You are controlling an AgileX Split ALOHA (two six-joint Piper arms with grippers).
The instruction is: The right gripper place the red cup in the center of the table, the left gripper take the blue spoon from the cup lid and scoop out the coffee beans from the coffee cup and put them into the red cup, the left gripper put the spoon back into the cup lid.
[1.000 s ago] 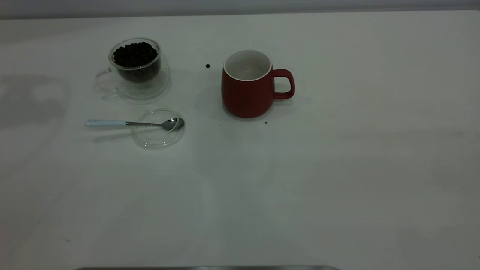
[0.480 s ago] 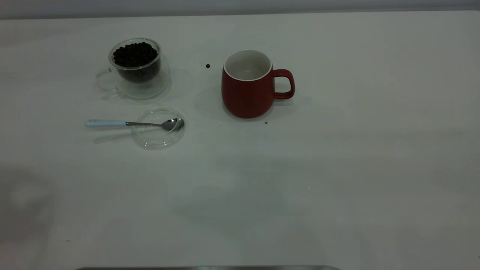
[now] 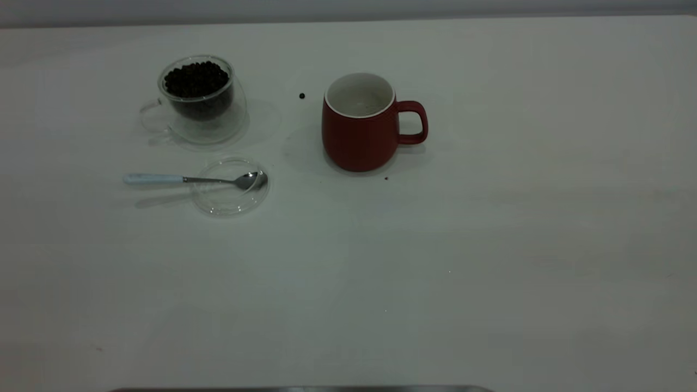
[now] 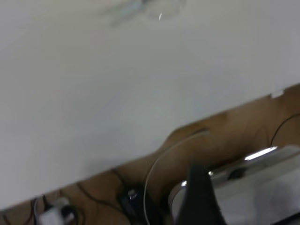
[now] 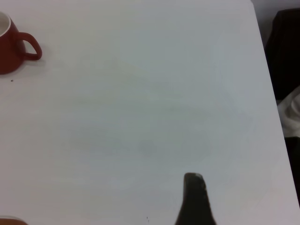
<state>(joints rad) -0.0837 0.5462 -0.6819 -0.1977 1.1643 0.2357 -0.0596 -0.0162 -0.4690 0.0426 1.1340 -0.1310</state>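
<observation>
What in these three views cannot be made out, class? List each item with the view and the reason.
1. Left end effector: left wrist view, one dark blurred finger shows, the rest cut off by the picture's edge.
2. Right end effector: right wrist view, only one finger tip in frame.
3. Both arms: outside the exterior view.
4. Red cup: beans inside cannot be confirmed from the exterior view.
5. Cup lid: left wrist view, blurred, cut off.
</observation>
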